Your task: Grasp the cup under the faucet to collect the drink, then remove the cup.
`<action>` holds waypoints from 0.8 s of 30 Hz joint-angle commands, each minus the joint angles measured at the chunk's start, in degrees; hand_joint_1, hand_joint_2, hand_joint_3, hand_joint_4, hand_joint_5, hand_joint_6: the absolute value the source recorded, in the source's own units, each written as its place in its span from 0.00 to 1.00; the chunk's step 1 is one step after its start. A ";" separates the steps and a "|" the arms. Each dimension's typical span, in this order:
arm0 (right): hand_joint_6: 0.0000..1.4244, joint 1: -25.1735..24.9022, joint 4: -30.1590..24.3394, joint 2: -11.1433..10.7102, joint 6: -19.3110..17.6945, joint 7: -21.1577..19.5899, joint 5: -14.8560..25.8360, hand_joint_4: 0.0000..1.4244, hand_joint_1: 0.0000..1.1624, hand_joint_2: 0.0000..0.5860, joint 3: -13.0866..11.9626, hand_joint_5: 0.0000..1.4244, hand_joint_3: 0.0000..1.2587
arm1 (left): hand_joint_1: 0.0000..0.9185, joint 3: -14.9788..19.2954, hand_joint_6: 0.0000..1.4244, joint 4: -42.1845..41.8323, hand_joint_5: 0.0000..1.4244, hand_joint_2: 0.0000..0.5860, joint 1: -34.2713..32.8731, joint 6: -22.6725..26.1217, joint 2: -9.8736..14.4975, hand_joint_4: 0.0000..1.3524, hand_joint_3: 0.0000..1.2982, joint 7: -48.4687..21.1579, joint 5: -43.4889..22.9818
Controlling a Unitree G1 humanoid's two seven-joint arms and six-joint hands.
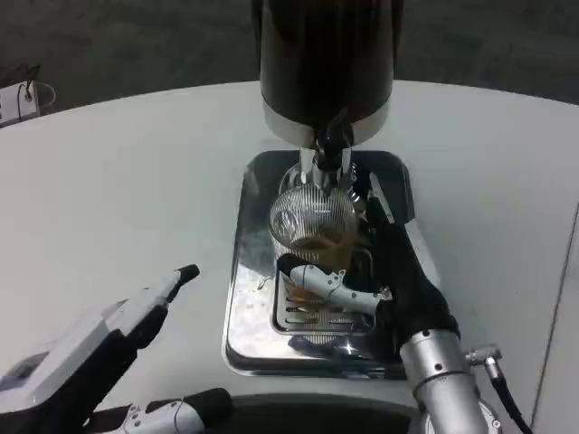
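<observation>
Your right hand (pixel 380 271) is open around the cup (pixel 314 224): its thumb crosses the near side of the glass low down, and the dark fingers run up along the far right side, so the cup is between them but not yet gripped. That ribbed, clear cup stands upright on the slotted grate of the shiny metal drip tray (pixel 242 298), directly beneath the faucet (pixel 327 152) of the tall dark dispenser (pixel 326 63). You can see a shallow pool of amber drink in the bottom of the cup; whether liquid is running from the spout is hard to tell in this dim view. Your left hand (pixel 136 362) is held above the near left of the white table (pixel 118 199), well apart from the tray, fingers stretched out and holding nothing.
</observation>
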 commanded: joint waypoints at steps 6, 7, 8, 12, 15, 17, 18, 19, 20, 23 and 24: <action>0.13 -1.85 3.68 3.13 -1.61 -1.88 0.19 0.07 0.74 0.34 1.10 0.17 0.05 | 0.00 -0.51 0.01 -0.40 0.00 0.06 -0.07 2.02 0.78 0.00 0.00 -1.30 0.13; 0.14 -1.97 3.93 3.35 -1.72 -2.06 0.22 0.08 0.74 0.34 1.16 0.18 0.06 | 0.00 -0.60 0.01 -0.28 0.00 0.06 -0.19 2.15 0.80 0.00 0.00 -1.32 0.18; 0.15 -2.05 4.16 3.60 -1.75 -2.40 0.11 0.09 0.74 0.34 1.24 0.18 0.06 | 0.00 -0.66 0.01 -0.20 0.00 0.06 -0.27 2.25 0.83 0.00 0.00 -1.33 0.21; 0.18 -2.11 4.91 4.79 -2.04 -4.28 -0.46 0.12 0.75 0.34 1.64 0.21 0.10 | 0.00 -0.94 0.01 0.11 0.00 0.06 -0.47 2.71 0.93 0.00 0.00 -1.56 -0.02; 0.21 -2.10 5.45 5.59 -2.36 -5.74 -1.04 0.15 0.76 0.35 2.13 0.24 0.13 | 0.00 -1.05 0.01 0.57 0.00 0.05 -0.49 2.76 1.05 0.00 0.00 -1.66 -0.22; 0.22 -2.08 5.82 6.01 -2.71 -6.52 -1.30 0.16 0.76 0.35 2.41 0.25 0.14 | 0.00 -1.06 0.01 1.00 0.00 0.05 -0.49 2.63 1.15 0.00 0.00 -1.65 -0.30; 0.24 -2.09 6.00 6.18 -2.90 -6.84 -1.40 0.17 0.77 0.35 2.53 0.26 0.15 | 0.00 -1.05 0.01 1.19 0.00 0.05 -0.46 2.56 1.20 0.00 0.00 -1.63 -0.33; 0.26 -2.10 6.11 6.27 -3.01 -7.03 -1.45 0.18 0.77 0.35 2.59 0.27 0.16 | 0.00 -1.02 0.01 1.47 0.00 0.05 -0.36 2.41 1.27 0.00 0.00 -1.62 -0.39; 0.27 -2.10 6.32 6.49 -3.20 -7.31 -1.45 0.19 0.78 0.35 2.64 0.28 0.17 | 0.00 -0.99 0.01 1.67 0.00 0.05 -0.29 2.29 1.33 0.00 0.00 -1.60 -0.45; 0.30 -2.18 6.95 6.99 -3.65 -8.20 -1.47 0.20 0.79 0.35 2.71 0.29 0.18 | 0.00 -0.95 0.02 2.22 0.00 0.05 -0.08 2.00 1.41 0.00 0.00 -1.64 -0.66; 0.34 -2.19 7.11 7.16 -3.83 -8.65 -1.56 0.22 0.79 0.36 2.74 0.31 0.21 | 0.00 -0.96 0.02 2.35 0.00 0.05 -0.03 1.91 1.43 0.00 0.00 -1.67 -0.71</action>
